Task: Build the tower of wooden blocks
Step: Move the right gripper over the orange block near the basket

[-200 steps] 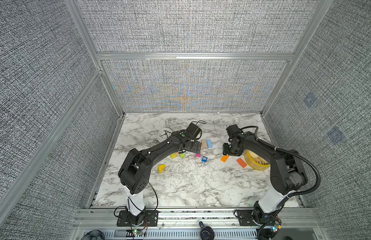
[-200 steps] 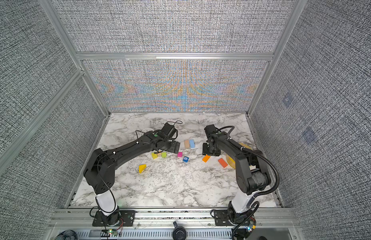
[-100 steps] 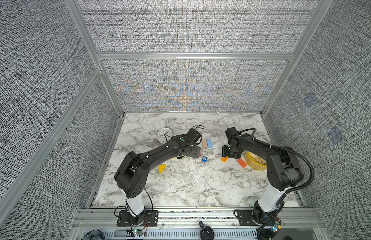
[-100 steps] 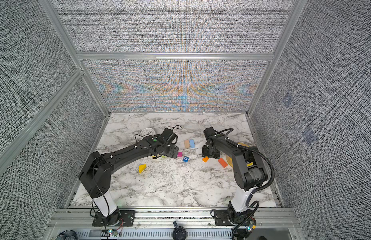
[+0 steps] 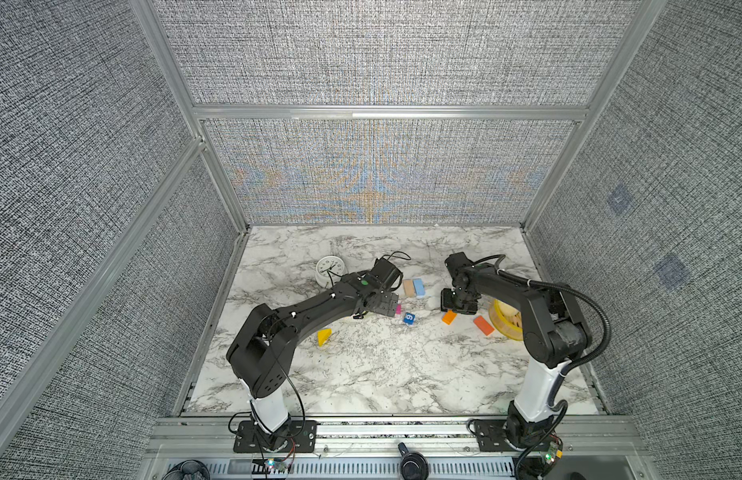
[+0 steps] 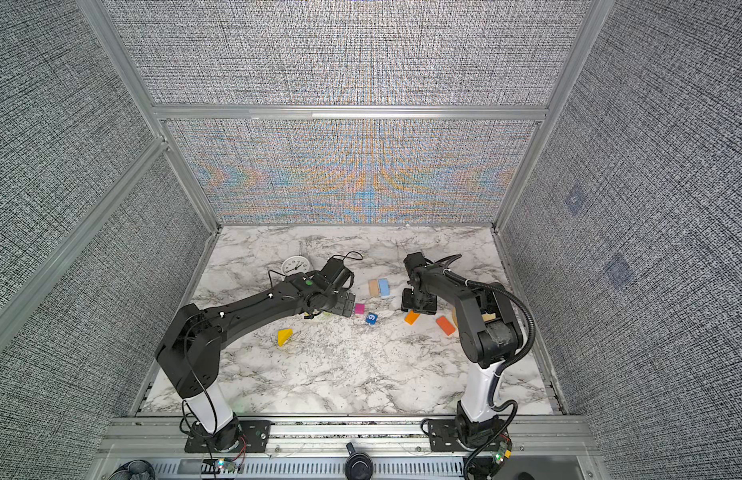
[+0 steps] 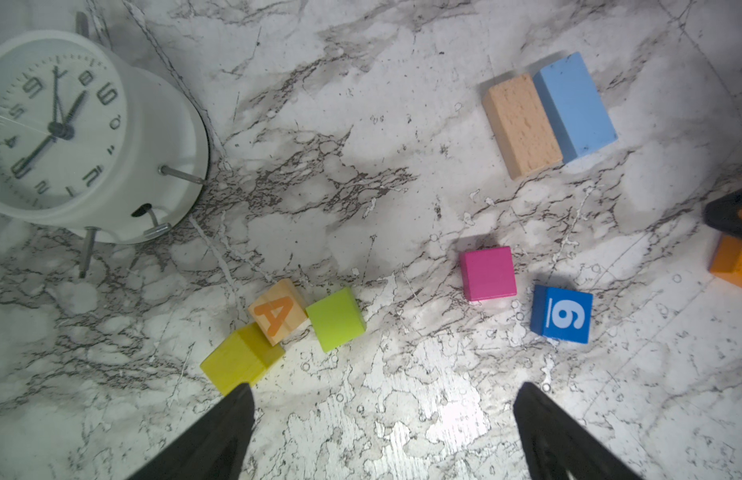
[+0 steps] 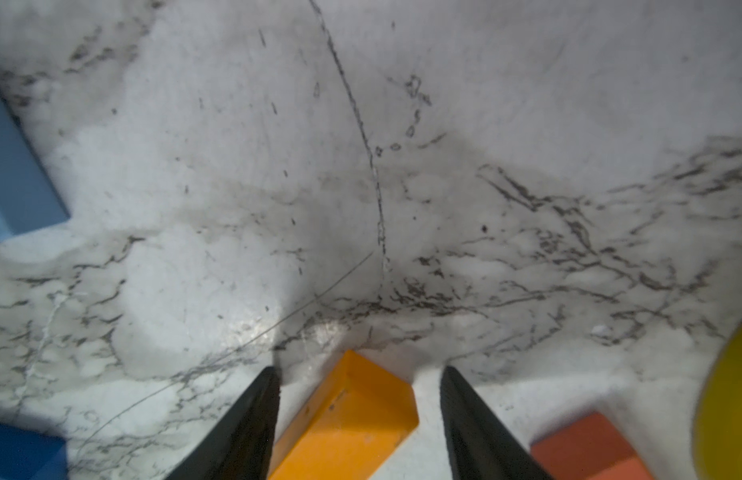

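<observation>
**Inspector:** Left gripper (image 7: 386, 385), condition?

**Assistant:** Jaws spread to the full, nothing between them; it hangs over the marble table (image 5: 361, 374); in the left wrist view one fingertip (image 7: 232, 415) shows just beside the yellow cube (image 7: 240, 361).

**Inspector:** Right gripper (image 8: 359, 370)?

**Assistant:** Jaws parted, low, astride the orange block (image 8: 352, 419); a gap shows at one finger, so no clamp; the block lies on the table.

**Inspector:** Location of the wood blocks (image 6: 372, 318)?

**Assistant:** All in one layer on the table. In both top views, taking the blue "9" cube (image 7: 562, 313) as centre:
- magenta cube (image 7: 488, 272) just beside it at 10 o'clock;
- tan slab (image 7: 523, 124) and light blue slab (image 7: 575, 106), side by side and touching, at 12 o'clock;
- orange block at 3 o'clock;
- red-orange block (image 8: 585, 449) beyond it, also at 3 o'clock, near the yellow bowl (image 5: 504, 328);
- yellow wedge (image 5: 324, 336) at 8 o'clock, well apart.

**Inspector:** The remainder?

**Assistant:** The lettered "A" cube (image 7: 278, 318) sits between the yellow cube and the green cube (image 7: 336, 318), close against both; in both top views the left gripper largely hides these three; the white clock (image 7: 70, 133) stands at 10 o'clock, farthest out.
</observation>
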